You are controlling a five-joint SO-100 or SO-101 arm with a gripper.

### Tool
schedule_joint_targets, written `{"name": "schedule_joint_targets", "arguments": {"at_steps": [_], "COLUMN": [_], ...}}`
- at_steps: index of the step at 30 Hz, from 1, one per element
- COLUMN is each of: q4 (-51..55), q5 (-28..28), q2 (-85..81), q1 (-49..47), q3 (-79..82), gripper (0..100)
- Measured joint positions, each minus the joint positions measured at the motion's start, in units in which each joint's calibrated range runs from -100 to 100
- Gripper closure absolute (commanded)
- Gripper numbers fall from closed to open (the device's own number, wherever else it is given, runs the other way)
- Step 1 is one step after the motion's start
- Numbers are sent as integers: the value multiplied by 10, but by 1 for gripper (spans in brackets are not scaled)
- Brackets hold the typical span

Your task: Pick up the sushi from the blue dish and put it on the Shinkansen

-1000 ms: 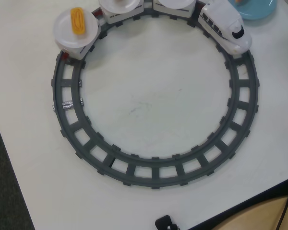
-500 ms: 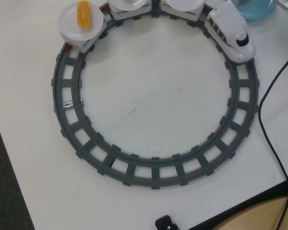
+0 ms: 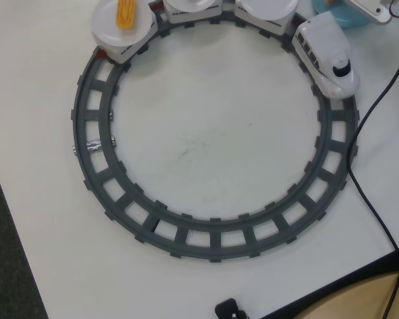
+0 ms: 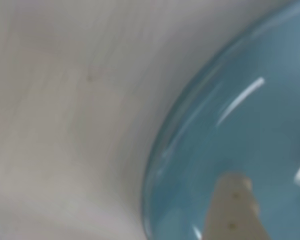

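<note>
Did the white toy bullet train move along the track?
Yes. The white toy bullet train rolled clockwise along the fixed dark grey circular track, its nose now lower on the right side in the overhead view.

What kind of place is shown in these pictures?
Probably a tabletop robot demo in an office or lab: a white table holds a toy circular track with a Shinkansen pulling plate-topped cars, a blue dish and a loose black cable.
</note>
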Motion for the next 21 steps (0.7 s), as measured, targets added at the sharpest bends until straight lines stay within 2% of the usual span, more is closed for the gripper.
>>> {"name": "schedule_joint_targets", "arguments": {"at_steps": [5,13,21], "q4": [-24,-24,-17], "q5": [1,-1,1], "q2": [23,41,41], "q1": [-3,-9,-1], "q3": [-19,-17,-13], "gripper": [76,98,98]}}
